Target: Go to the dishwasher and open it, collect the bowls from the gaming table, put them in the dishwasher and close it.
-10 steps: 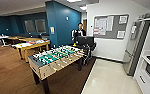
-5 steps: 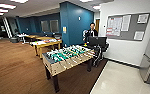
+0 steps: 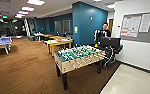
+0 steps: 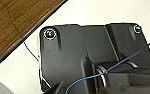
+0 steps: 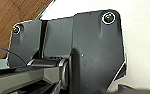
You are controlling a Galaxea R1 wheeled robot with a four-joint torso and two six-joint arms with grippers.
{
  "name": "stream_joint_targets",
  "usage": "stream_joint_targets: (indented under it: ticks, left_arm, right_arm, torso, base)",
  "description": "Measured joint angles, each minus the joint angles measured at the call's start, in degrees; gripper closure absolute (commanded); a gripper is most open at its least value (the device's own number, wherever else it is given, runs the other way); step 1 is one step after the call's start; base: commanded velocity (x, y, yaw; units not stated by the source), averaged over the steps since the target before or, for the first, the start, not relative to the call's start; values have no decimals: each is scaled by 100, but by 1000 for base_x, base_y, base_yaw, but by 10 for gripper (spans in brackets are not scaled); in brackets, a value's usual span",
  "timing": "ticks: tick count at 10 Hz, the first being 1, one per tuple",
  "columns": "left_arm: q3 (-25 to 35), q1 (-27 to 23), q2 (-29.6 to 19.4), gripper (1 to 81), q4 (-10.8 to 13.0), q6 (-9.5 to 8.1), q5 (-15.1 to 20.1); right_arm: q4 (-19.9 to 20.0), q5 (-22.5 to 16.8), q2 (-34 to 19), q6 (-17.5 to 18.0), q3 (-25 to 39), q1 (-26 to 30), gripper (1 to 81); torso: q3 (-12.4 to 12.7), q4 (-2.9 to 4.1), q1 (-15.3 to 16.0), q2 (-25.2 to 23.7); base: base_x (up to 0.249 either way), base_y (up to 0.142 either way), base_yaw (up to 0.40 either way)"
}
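Head view: wooden table-football worktop with green field (image 3: pixel 77 58) stands mid-floor on the brown wood floor (image 3: pixel 23 72); bowls on it too blurred to make out.
Behind its far corner: a person (image 3: pixel 104 33), partly hidden by a dark monitor (image 3: pixel 110 42).
Change: whole view shifted; the camera turned.
Wrist views: end effector opening, cannot tell; pale floor (image 4: pixel 96 12) underneath.

Under my wrists the plate (image 4: pixel 73 57) looks like matt black plastic. The gaming table (image 3: pixel 77 60) has pale wood sides (green field on top); wood-grain floor (image 3: pixel 23 72) gives way to glossy pale tile (image 3: pixel 131 83).
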Motion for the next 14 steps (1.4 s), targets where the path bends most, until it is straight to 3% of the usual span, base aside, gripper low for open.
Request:
stream_joint_targets:
  ticks: [14]
  left_arm:
    - [5, 33, 39, 10, 0, 46, 132]
  right_arm:
    - [-4, 0, 15, 0, 11, -27, 10]
  torso:
    - [0, 0, -4, -2]
  base:
    - [0, 0, 323]
